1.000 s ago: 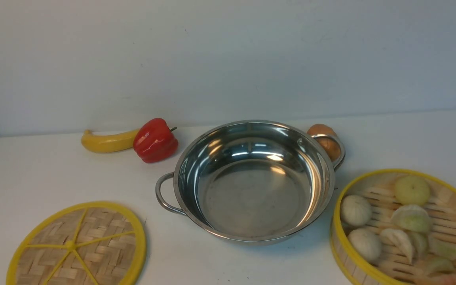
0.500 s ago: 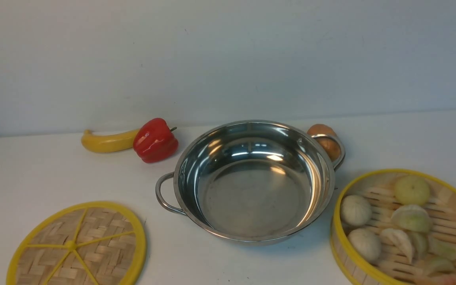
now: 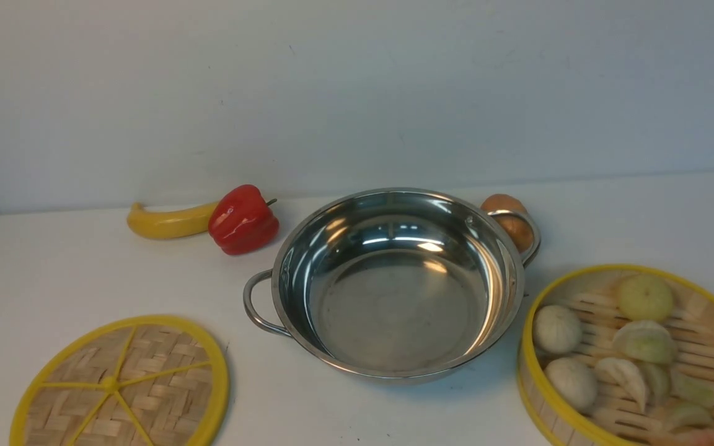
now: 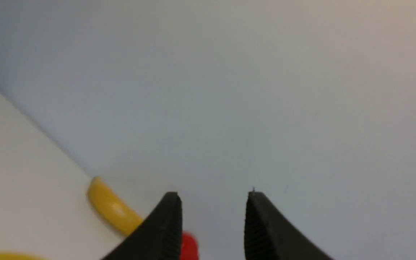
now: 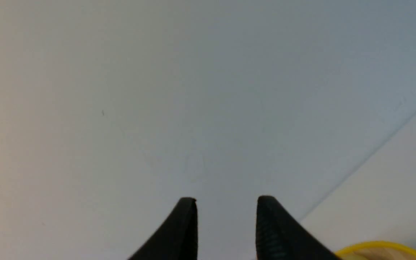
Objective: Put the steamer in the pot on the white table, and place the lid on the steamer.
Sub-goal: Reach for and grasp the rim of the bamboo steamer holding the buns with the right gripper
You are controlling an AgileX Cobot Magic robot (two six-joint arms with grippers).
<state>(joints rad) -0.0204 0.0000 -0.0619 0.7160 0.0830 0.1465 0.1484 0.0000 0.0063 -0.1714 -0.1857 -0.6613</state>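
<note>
Nothing is done yet. The pot (image 3: 397, 285) stands empty on the white table (image 3: 84, 272). The steamer (image 3: 525, 359), loaded with toy buns and dumplings, sits just right of the pot, apart from it. The lid (image 3: 121, 384) lies flat to the pot's near left, well apart. Both placements remain. The left gripper (image 4: 212, 196) and right gripper (image 5: 226, 199) have parted jaws with nothing between them. They face mostly wall, so their place relative to the pot is hard to tell.

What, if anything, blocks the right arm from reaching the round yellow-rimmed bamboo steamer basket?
Probably nothing, so yes: the steamer sits uncovered at the right of the white table, apart from the shiny stainless-steel pot, and the right gripper is open, empty.
</note>
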